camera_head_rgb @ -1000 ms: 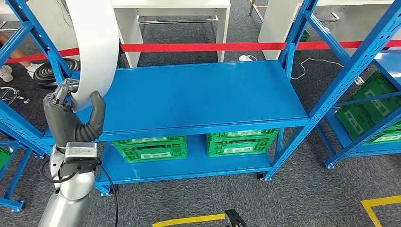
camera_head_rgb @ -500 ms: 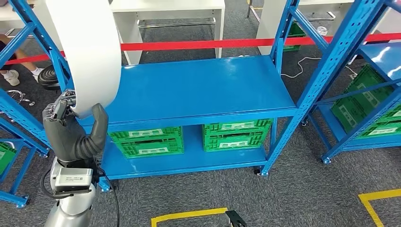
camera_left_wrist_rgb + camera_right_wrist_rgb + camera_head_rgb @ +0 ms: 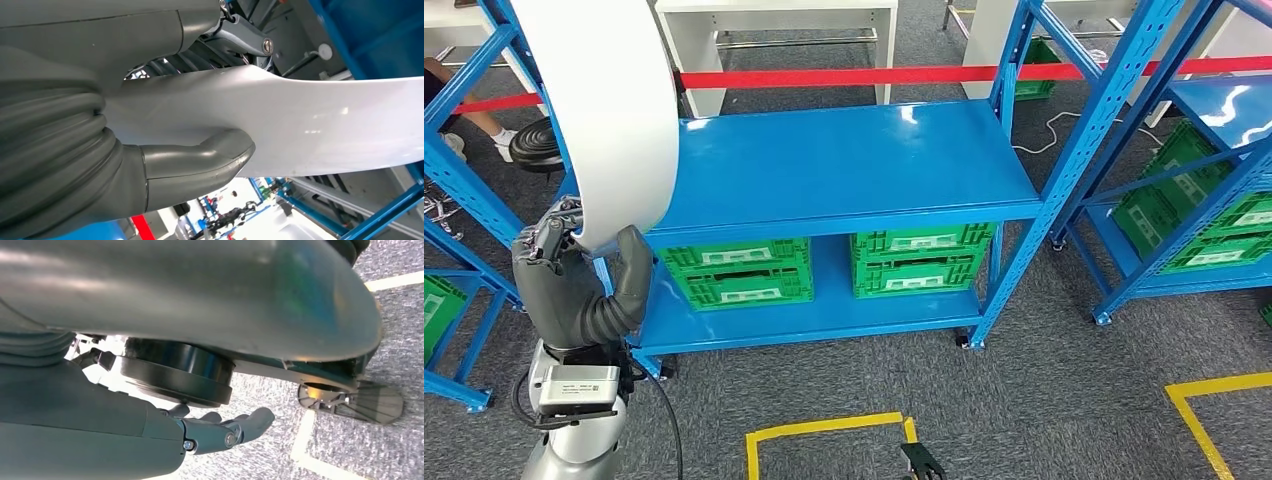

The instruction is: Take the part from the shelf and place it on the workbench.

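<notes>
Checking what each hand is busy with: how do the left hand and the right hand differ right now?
The left hand is raised beside the blue shelf and grips the white curved part, thumb pressed on its face; the right hand holds nothing and points down at grey carpet. Left fingers are curled, right fingers look extended. Both are grey.

white curved part point(image 3: 614, 120): 1 | green crates under near shelf point(image 3: 739, 272): 4 | red tape point(image 3: 844, 77): 1

grey carpet floor point(image 3: 844, 400), yellow floor tape point(image 3: 824, 432), red barrier tape point(image 3: 844, 76), white tables point(image 3: 774, 15)
</notes>
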Controlling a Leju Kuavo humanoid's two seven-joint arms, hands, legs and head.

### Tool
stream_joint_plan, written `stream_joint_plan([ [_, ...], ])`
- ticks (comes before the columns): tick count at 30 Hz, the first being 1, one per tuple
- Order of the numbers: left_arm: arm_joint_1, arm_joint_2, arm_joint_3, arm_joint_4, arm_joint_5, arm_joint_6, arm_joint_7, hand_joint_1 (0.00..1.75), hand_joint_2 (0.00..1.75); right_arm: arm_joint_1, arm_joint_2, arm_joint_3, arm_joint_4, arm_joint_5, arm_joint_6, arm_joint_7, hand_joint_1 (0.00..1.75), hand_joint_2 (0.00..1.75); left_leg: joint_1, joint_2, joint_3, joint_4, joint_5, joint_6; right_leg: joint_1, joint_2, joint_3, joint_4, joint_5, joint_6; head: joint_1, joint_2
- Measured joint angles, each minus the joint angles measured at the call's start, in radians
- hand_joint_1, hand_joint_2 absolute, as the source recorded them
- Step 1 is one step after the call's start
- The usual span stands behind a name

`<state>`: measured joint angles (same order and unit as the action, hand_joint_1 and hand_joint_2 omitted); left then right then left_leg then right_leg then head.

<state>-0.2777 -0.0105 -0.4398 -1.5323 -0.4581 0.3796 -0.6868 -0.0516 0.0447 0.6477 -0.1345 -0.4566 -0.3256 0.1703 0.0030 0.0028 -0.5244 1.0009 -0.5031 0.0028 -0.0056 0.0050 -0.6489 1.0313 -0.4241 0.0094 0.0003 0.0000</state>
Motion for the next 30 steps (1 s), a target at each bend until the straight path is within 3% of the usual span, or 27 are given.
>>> stream_joint_plan([
  [2, -0.002, -0.003, 0.0, 0.002, -0.001, 0.001, -0.001, 1.75, 1.75, 0.0, -0.001, 0.0, 0.0, 0.002, -0.009, -0.002, 0.0, 0.0, 0.004, 0.004, -0.021, -0.004, 0.026, 0.013, -0.001, 0.0, -0.029, 0.075, -0.08, 0.007, 0.003, 0.0],
  [4, -0.004, -0.006, 0.0, 0.006, -0.008, 0.005, -0.002, 1.75, 1.75, -0.001, -0.003, 0.004, 0.0, 0.011, -0.022, -0.002, 0.0, 0.0, 0.003, 0.005, -0.051, -0.001, 0.049, 0.017, -0.001, 0.0, -0.064, 0.207, -0.169, 0.012, 0.005, 0.0],
  [5, -0.004, -0.008, 0.0, 0.009, -0.011, 0.007, -0.002, 1.75, 1.75, -0.001, -0.004, 0.006, 0.0, 0.015, -0.026, -0.002, 0.0, 0.0, 0.003, 0.005, -0.067, 0.001, 0.059, 0.017, -0.002, 0.0, -0.071, 0.258, -0.186, 0.013, 0.005, 0.0],
  [6, -0.004, -0.008, 0.0, 0.011, -0.014, 0.009, -0.002, 1.75, 1.75, -0.001, -0.005, 0.008, 0.0, 0.017, -0.028, -0.001, 0.0, 0.0, 0.002, 0.005, -0.082, 0.004, 0.069, 0.016, -0.002, 0.0, -0.063, 0.279, -0.179, 0.014, 0.005, 0.0],
  [7, -0.004, -0.009, 0.0, 0.012, -0.014, 0.009, -0.001, 1.75, 1.75, -0.001, -0.005, 0.01, 0.0, 0.018, -0.029, 0.0, 0.0, 0.0, 0.002, 0.006, -0.097, 0.007, 0.079, 0.014, -0.002, -0.001, -0.037, 0.263, -0.156, 0.013, 0.005, 0.0],
  [8, -0.004, -0.009, 0.0, 0.012, -0.011, 0.007, 0.001, 1.75, 1.75, -0.001, -0.006, 0.012, 0.0, 0.018, -0.03, 0.001, 0.0, 0.0, 0.002, 0.006, -0.112, 0.011, 0.088, 0.011, -0.002, -0.001, 0.01, 0.209, -0.129, 0.011, 0.005, 0.0],
  [10, -0.004, -0.009, 0.0, 0.011, -0.004, 0.001, 0.004, 1.75, 1.75, -0.004, -0.006, 0.015, 0.0, 0.017, -0.034, 0.005, 0.0, 0.0, 0.001, 0.005, -0.134, 0.02, 0.104, 0.003, 0.001, -0.001, 0.115, 0.063, -0.118, 0.003, 0.004, 0.0],
  [11, -0.004, -0.009, 0.001, 0.011, -0.001, -0.004, 0.004, 1.75, 1.75, -0.004, -0.006, 0.016, 0.0, 0.017, -0.036, 0.006, 0.0, 0.0, 0.0, 0.005, -0.139, 0.023, 0.112, -0.002, 0.003, 0.0, 0.147, 0.01, -0.125, -0.003, 0.005, 0.0],
  [12, -0.004, -0.01, 0.001, 0.012, 0.001, -0.009, 0.004, 1.75, 1.75, -0.005, -0.006, 0.017, 0.0, 0.016, -0.038, 0.008, 0.0, 0.0, 0.0, 0.005, -0.142, 0.023, 0.12, -0.008, 0.006, 0.001, 0.16, -0.017, -0.134, -0.008, 0.005, 0.0],
  [14, -0.005, -0.009, 0.001, 0.016, 0.002, -0.016, 0.003, 1.75, 1.75, -0.004, -0.006, 0.018, 0.0, 0.016, -0.043, 0.01, 0.0, 0.0, 0.001, 0.004, -0.144, 0.018, 0.134, -0.021, 0.006, 0.0, 0.149, -0.025, -0.122, -0.02, 0.008, 0.0],
  [15, -0.005, -0.009, 0.001, 0.018, 0.003, -0.018, 0.002, 1.75, 1.75, -0.004, -0.005, 0.018, 0.0, 0.016, -0.045, 0.011, 0.0, 0.0, 0.002, 0.003, -0.149, 0.024, 0.123, -0.027, 0.005, -0.002, 0.14, -0.025, -0.111, -0.028, 0.007, 0.0],
  [17, -0.005, -0.008, 0.002, 0.024, 0.003, -0.022, 0.001, 1.75, 1.75, -0.004, -0.003, 0.019, 0.001, 0.014, -0.047, 0.012, 0.0, 0.0, 0.004, 0.001, -0.174, 0.085, 0.047, -0.038, 0.0, -0.005, 0.117, -0.028, -0.085, -0.04, 0.004, 0.0],
  [19, -0.005, -0.008, 0.002, 0.029, 0.002, -0.023, 0.0, 1.75, 1.75, -0.004, -0.002, 0.019, 0.001, 0.009, -0.047, 0.013, 0.0, 0.0, 0.006, 0.001, -0.203, 0.21, -0.052, -0.046, 0.0, -0.006, 0.088, -0.027, -0.06, -0.042, 0.002, 0.0],
  [20, -0.005, -0.008, 0.002, 0.032, 0.002, -0.023, 0.0, 1.75, 1.75, -0.003, -0.002, 0.019, 0.001, 0.007, -0.046, 0.012, 0.0, 0.0, 0.007, 0.001, -0.208, 0.268, -0.075, -0.049, 0.0, -0.006, 0.072, -0.026, -0.048, -0.041, 0.002, 0.0],
  [21, -0.005, -0.008, 0.002, 0.034, 0.002, -0.023, 0.0, 1.75, 1.75, -0.002, -0.001, 0.019, 0.001, 0.005, -0.046, 0.013, 0.0, 0.0, 0.007, 0.001, -0.201, 0.301, -0.073, -0.049, 0.0, -0.006, 0.058, -0.025, -0.036, -0.04, 0.002, 0.0],
  [22, -0.005, -0.008, 0.002, 0.036, 0.002, -0.023, 0.0, 1.75, 1.75, -0.002, -0.001, 0.019, 0.001, 0.005, -0.046, 0.012, 0.0, 0.0, 0.007, 0.0, -0.177, 0.299, -0.053, -0.049, 0.0, -0.007, 0.043, -0.023, -0.025, -0.037, 0.002, 0.0],
  [24, -0.007, -0.009, 0.002, 0.038, 0.002, -0.024, 0.0, 1.75, 1.75, -0.002, -0.001, 0.019, 0.001, 0.005, -0.046, 0.013, 0.0, 0.0, 0.007, 0.0, -0.079, 0.189, -0.014, -0.044, -0.001, -0.007, 0.017, -0.019, -0.004, -0.031, 0.002, 0.0],
  [26, -0.012, -0.01, 0.002, 0.039, 0.002, -0.025, -0.001, 1.75, 1.75, -0.002, 0.0, 0.019, 0.001, 0.003, -0.047, 0.013, 0.0, 0.0, 0.003, -0.004, 0.018, 0.047, -0.026, -0.034, 0.0, -0.005, 0.003, -0.017, 0.014, -0.021, 0.002, 0.0],
  [28, -0.017, -0.011, 0.002, 0.04, 0.004, -0.027, -0.001, 1.75, 1.75, -0.001, 0.001, 0.019, 0.001, 0.002, -0.047, 0.013, 0.0, 0.0, -0.003, -0.007, 0.042, -0.003, -0.041, -0.018, 0.0, -0.004, -0.001, -0.02, 0.031, -0.007, 0.001, 0.0],
  [30, -0.018, -0.011, 0.002, 0.044, 0.008, -0.029, -0.001, 1.75, 1.75, 0.002, 0.001, 0.02, 0.001, 0.004, -0.045, 0.011, 0.0, 0.0, -0.003, -0.004, 0.026, -0.004, -0.025, 0.001, -0.002, -0.003, -0.008, -0.019, 0.034, 0.006, -0.001, 0.0],
])
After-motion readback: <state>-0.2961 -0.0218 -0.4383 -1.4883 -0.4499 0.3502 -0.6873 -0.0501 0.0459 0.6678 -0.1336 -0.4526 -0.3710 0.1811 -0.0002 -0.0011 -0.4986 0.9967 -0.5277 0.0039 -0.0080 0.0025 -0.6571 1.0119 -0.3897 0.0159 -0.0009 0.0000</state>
